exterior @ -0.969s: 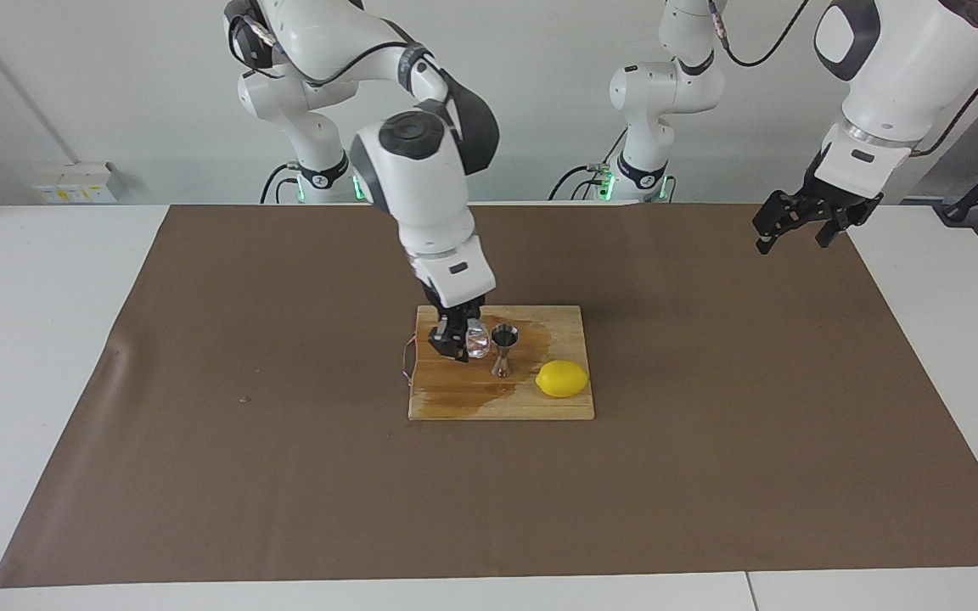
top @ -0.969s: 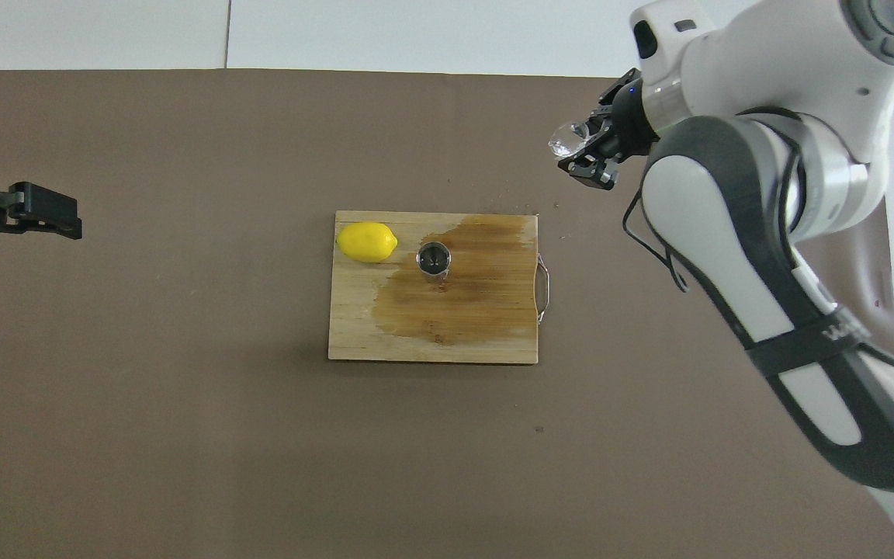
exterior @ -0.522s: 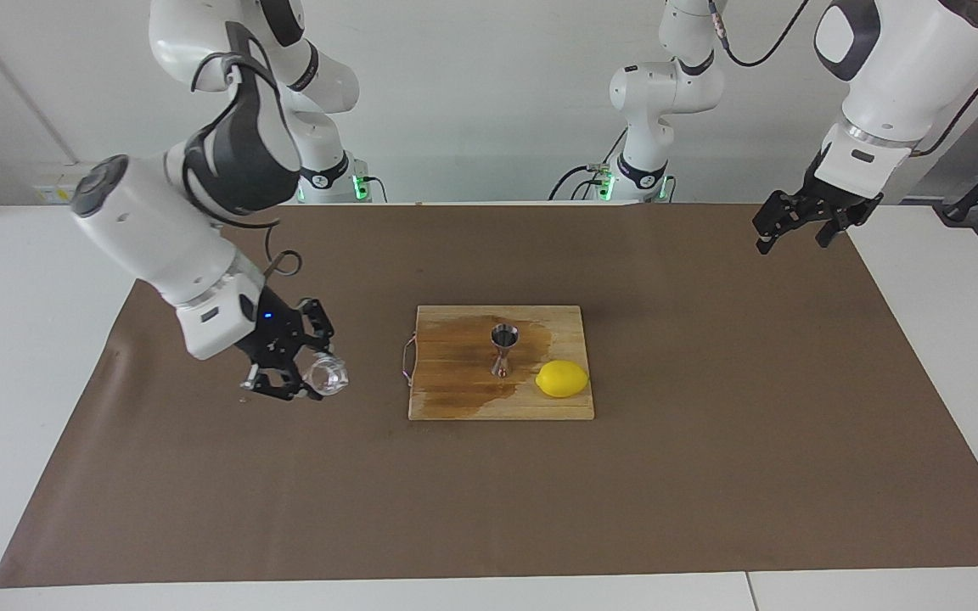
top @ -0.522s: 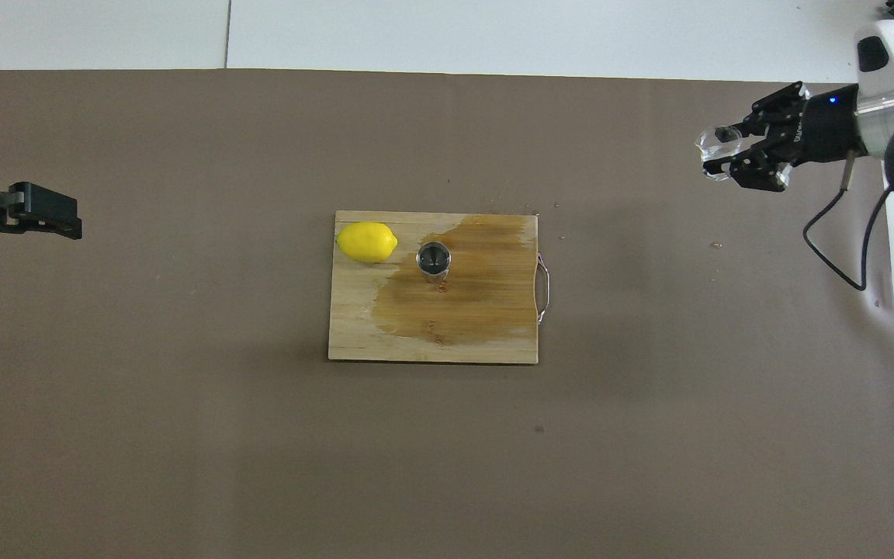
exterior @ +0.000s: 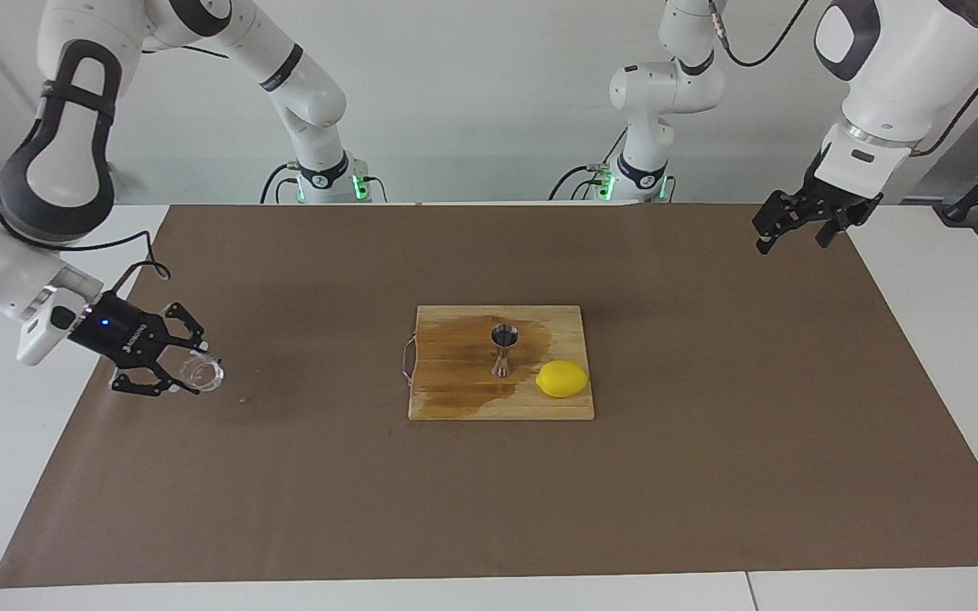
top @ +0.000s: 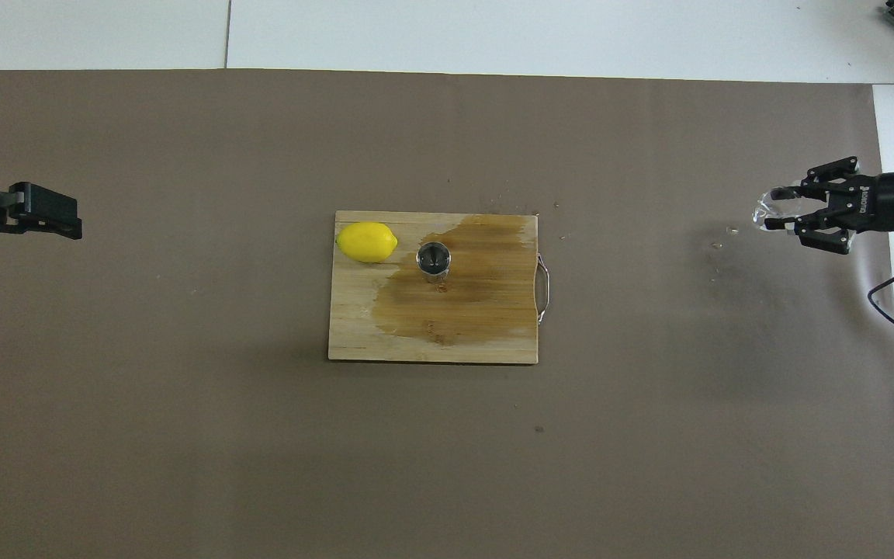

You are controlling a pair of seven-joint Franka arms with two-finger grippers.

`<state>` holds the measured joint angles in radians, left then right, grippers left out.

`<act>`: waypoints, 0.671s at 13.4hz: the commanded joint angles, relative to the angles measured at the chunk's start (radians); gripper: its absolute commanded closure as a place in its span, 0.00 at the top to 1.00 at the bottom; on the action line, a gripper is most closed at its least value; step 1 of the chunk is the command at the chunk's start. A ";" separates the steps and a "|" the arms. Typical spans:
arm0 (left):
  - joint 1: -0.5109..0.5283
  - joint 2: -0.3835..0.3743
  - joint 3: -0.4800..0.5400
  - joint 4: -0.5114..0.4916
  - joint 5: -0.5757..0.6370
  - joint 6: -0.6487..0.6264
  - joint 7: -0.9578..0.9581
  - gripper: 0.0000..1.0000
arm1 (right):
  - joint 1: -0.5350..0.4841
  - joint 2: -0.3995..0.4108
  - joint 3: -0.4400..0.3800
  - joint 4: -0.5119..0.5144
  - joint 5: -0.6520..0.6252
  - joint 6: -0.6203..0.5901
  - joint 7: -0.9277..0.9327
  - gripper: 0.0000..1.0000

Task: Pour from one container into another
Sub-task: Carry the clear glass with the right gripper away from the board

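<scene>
Glass cup (exterior: 201, 372) in right fingers (exterior: 168, 389), now away from jigger (exterior: 503, 349); left fingers open and empty.

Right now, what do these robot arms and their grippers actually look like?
Both arms are glossy white rounded segments with dark grey joint bands. Each ends in a black two-finger gripper: the right gripper shows a small blue light and a thin black cable looping beside the wrist; the left gripper is plain black. Green lights glow at both bases.
</scene>
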<state>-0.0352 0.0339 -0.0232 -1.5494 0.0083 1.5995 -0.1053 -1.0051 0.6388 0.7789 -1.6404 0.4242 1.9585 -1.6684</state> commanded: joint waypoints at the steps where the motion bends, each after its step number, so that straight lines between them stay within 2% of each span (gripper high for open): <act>1: -0.006 -0.020 0.005 -0.018 -0.007 0.008 -0.005 1.00 | -0.053 0.079 0.048 -0.029 0.028 0.011 -0.135 0.00; 5: -0.006 -0.020 0.005 -0.018 -0.007 0.008 -0.005 1.00 | -0.144 0.105 0.104 -0.142 0.022 0.014 -0.246 0.00; 9: -0.006 -0.020 0.006 -0.018 -0.007 0.007 -0.005 1.00 | -0.205 0.104 0.123 -0.211 0.010 0.040 -0.316 0.00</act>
<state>-0.0352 0.0339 -0.0232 -1.5494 0.0083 1.5995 -0.1053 -1.1602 0.7550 0.8692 -1.7977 0.4243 1.9647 -1.9402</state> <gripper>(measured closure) 0.000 0.515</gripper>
